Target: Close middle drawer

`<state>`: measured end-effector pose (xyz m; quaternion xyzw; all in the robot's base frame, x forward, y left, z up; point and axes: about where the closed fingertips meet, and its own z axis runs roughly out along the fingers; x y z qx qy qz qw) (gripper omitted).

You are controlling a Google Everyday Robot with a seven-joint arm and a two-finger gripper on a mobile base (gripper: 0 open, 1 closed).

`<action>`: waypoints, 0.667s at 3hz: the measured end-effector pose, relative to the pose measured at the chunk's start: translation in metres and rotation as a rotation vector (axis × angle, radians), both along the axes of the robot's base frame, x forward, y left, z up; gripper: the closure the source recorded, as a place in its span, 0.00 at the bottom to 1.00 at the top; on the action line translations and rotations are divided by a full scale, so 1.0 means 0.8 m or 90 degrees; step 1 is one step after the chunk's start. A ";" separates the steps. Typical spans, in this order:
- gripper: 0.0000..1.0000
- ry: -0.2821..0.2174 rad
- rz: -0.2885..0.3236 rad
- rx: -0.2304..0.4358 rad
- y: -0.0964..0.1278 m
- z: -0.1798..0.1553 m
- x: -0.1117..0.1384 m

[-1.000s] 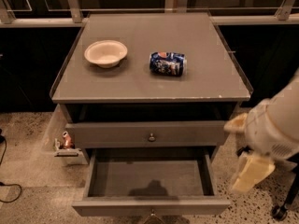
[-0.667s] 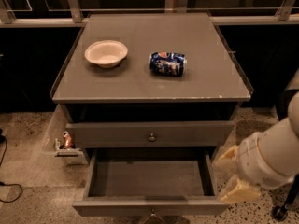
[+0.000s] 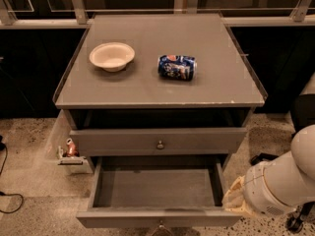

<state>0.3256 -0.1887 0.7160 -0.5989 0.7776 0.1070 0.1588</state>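
The middle drawer of the grey cabinet is pulled far out, and its shallow grey tray looks empty. Its flat front faces me at the bottom of the view, with a small round knob at the very edge. My gripper, a cream-coloured end on the bulky white arm, is at the drawer's right front corner, beside its right wall. The taller uppermost drawer with its knob sits just above and is nearly shut. The lowest drawer is hidden under the open one.
On the cabinet top stand a cream bowl and a crushed blue can lying on its side. A small holder with a red item hangs on the cabinet's left side. A speckled floor surrounds it, and dark windows are behind.
My arm and gripper have moved down and to the left, from beside the upper drawer to the right front corner of the open middle drawer. The drawers have not moved.
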 end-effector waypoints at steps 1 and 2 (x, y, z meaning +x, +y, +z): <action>1.00 0.000 0.000 0.000 0.000 0.000 0.000; 1.00 0.003 -0.010 0.001 -0.002 -0.006 -0.001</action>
